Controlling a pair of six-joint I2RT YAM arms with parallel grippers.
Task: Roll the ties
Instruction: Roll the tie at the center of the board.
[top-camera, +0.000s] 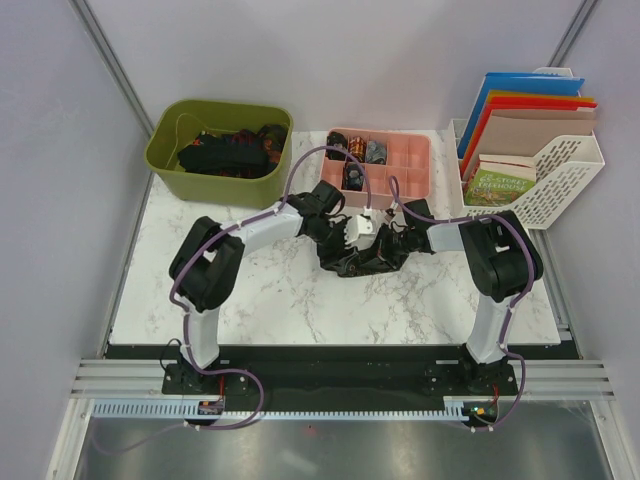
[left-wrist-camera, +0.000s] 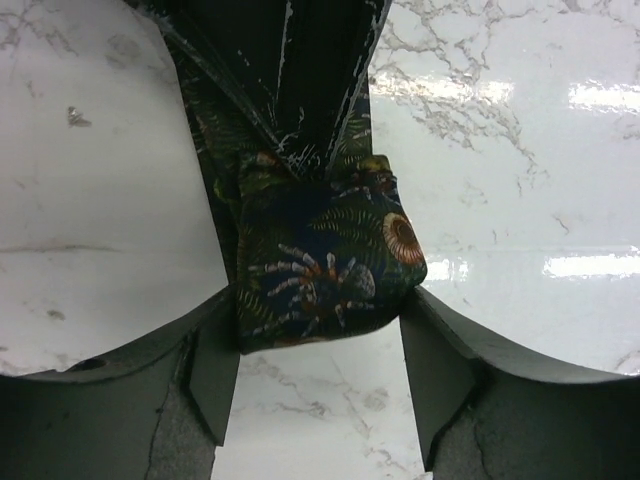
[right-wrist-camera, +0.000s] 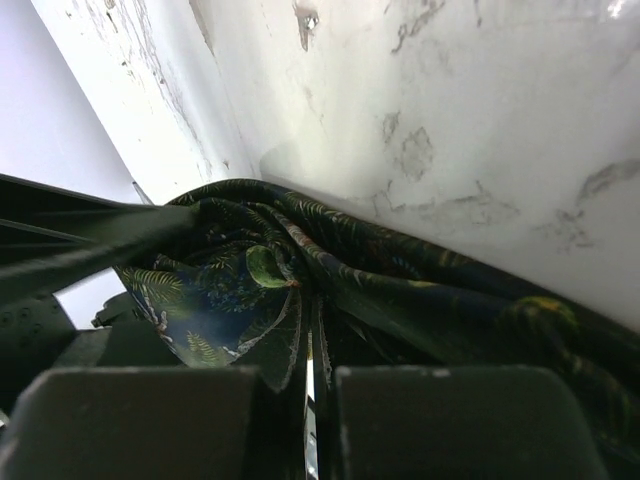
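On the white marbled table (top-camera: 250, 300), about at its middle, lies one dark tie (top-camera: 360, 262) in a crumpled strip, and both arms reach in to it from either side; the left gripper (left-wrist-camera: 318, 305) stands over one end of it, where the fabric is folded back on itself into a short flat pad printed with ferns, a spider and a coiled shell; its two fingers (left-wrist-camera: 215, 370) are spread wide, one at each side edge of that pad and seemingly touching it, but whether they press the cloth or merely flank it I cannot tell; beyond the fold the tie runs away from the gripper as a narrow band with its printed side uppermost. The right gripper (right-wrist-camera: 305, 385) is clenched, its jaws brought together with only a thin slit between, and the gathered folds of the tie run straight into that slit, so it is grasping the fabric; from there the cloth fans out over the marble toward the left arm. At the far left of the table sits a green bin (top-camera: 165, 165) with loose ties (top-camera: 225, 155) heaped inside; at the far middle, just beyond the two wrists, is a pink tray (top-camera: 410, 165) of compartments, and rolled ties (top-camera: 357, 150) fill several of its left compartments; at the far right a white rack (top-camera: 560, 185) holds upright coloured folders (top-camera: 530, 100) and a green book (top-camera: 500, 183) in front of them.
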